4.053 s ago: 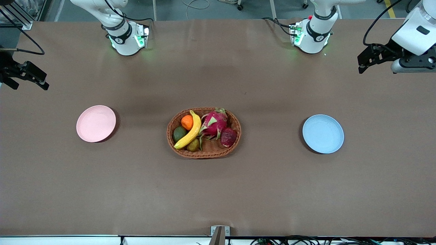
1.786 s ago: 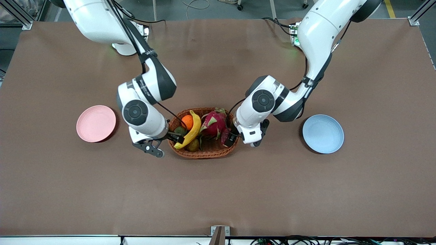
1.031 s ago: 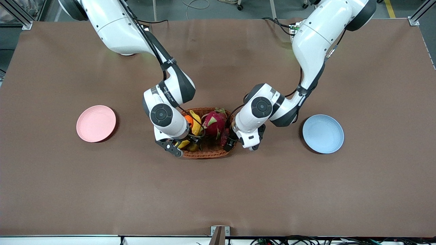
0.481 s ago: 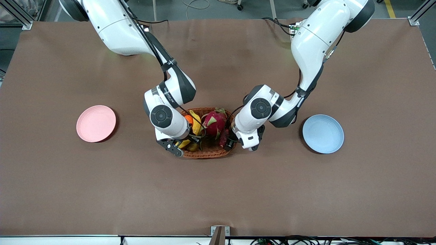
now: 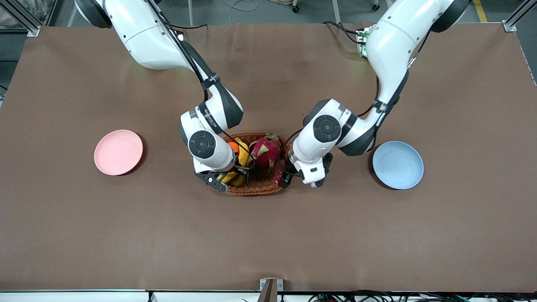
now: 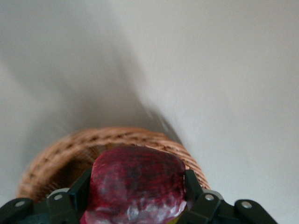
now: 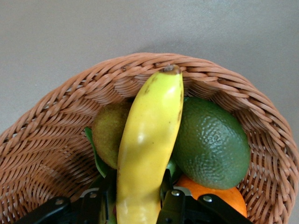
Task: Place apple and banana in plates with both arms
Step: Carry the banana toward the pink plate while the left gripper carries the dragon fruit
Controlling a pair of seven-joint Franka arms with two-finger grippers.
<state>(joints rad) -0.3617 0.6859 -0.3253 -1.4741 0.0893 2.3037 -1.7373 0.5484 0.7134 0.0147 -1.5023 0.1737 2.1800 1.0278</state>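
Note:
The dark red apple [image 5: 277, 172] is at the wicker basket's [image 5: 256, 191] end toward the left arm. My left gripper [image 5: 282, 176] is shut on it; in the left wrist view the apple [image 6: 135, 182] fills the gap between the fingers [image 6: 191, 184], with the basket rim [image 6: 117, 137] past it. The yellow banana [image 5: 242, 156] lies in the basket. My right gripper [image 5: 230, 178] is closing on the banana [image 7: 149, 140], one finger [image 7: 166, 193] on each side. The pink plate [image 5: 118, 152] and the blue plate [image 5: 397, 165] hold nothing.
The basket also holds a pink dragon fruit [image 5: 264, 150], an orange [image 5: 233, 146], a green avocado [image 7: 212, 144] and a brownish-green fruit [image 7: 107, 135]. The pink plate lies toward the right arm's end of the table, the blue plate toward the left arm's end.
Both arms swung in from the table ends to the basket; the left gripper closed on the apple, and the right one is closing on the banana. In the last half second the left wrist shifted slightly toward the blue plate; the right arm hardly moved.

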